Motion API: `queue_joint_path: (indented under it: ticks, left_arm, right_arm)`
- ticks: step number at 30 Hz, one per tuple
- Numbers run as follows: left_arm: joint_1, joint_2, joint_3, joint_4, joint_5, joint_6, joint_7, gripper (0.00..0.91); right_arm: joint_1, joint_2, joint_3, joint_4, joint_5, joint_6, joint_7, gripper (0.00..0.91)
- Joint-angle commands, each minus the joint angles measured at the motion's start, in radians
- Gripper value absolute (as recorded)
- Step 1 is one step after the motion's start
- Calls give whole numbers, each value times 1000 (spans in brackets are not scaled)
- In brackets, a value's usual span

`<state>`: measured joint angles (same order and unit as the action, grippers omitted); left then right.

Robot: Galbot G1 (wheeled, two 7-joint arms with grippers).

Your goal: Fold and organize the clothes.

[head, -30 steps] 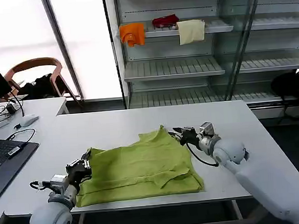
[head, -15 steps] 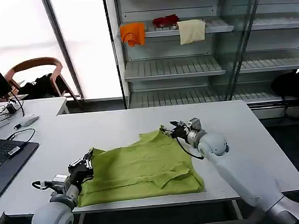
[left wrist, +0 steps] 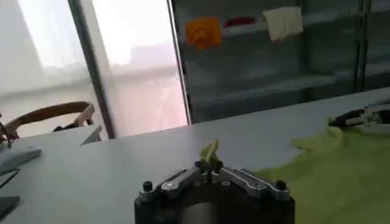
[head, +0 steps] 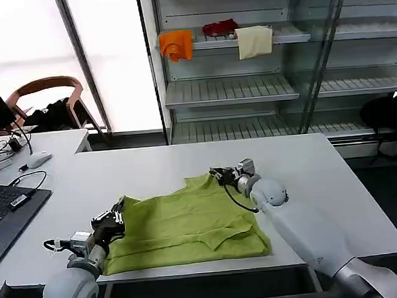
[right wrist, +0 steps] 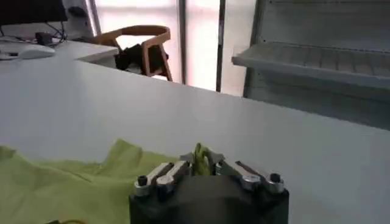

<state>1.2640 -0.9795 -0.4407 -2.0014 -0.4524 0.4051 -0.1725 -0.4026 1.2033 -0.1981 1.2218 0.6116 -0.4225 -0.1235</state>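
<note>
- Head view: you have the lime T-shirt (head: 190,221) lying partly folded on the white table (head: 152,172), near the front edge and between your two arms.
- Head view: your left gripper (head: 115,219) sits at the shirt's left end, its jaws closed on the cloth there, with the rest of the garment spreading away from the jaws toward your right arm.
- Head view: your right gripper (head: 217,173) is at the shirt's far corner, jaws pinched on the raised tip of fabric; the body of the shirt lies below and in front of those jaws.
- Head view: behind the table, the shelf unit (head: 248,84) carries an orange cloth (head: 175,45), a red item (head: 219,28) and a cream cloth (head: 253,41); a laptop (head: 2,214) and a mouse (head: 38,159) sit off past your left arm.
- Left wrist view: your left gripper (left wrist: 210,167) has its jaws nearly together, with a small peak of lime fabric standing up between them. The T-shirt (left wrist: 329,170) spreads out beyond the jaws to one side, and the other arm's gripper (left wrist: 359,117) shows at its far edge.
- Right wrist view: your right gripper (right wrist: 204,163) holds a thin fold of the T-shirt (right wrist: 73,182) between narrow jaws; the loose cloth lies just beside and behind them on the table.
</note>
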Motion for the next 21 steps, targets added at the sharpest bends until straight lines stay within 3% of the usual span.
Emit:
queue_joint_path:
  ticks: [1,12,21]
  left_arm:
    - [2,0,0,-2,1,3,1,0]
    - [-2,-2,-1,-5,-2,-1,1,0]
    - [9,1,-11,-9,15,34,-21,10]
  right_arm:
    - [4,28,2,-28,-24,4,3,0]
    - [-7,-46,9,109,31,28,31,0]
    - [-116,-208,41,369,128,31,99,0]
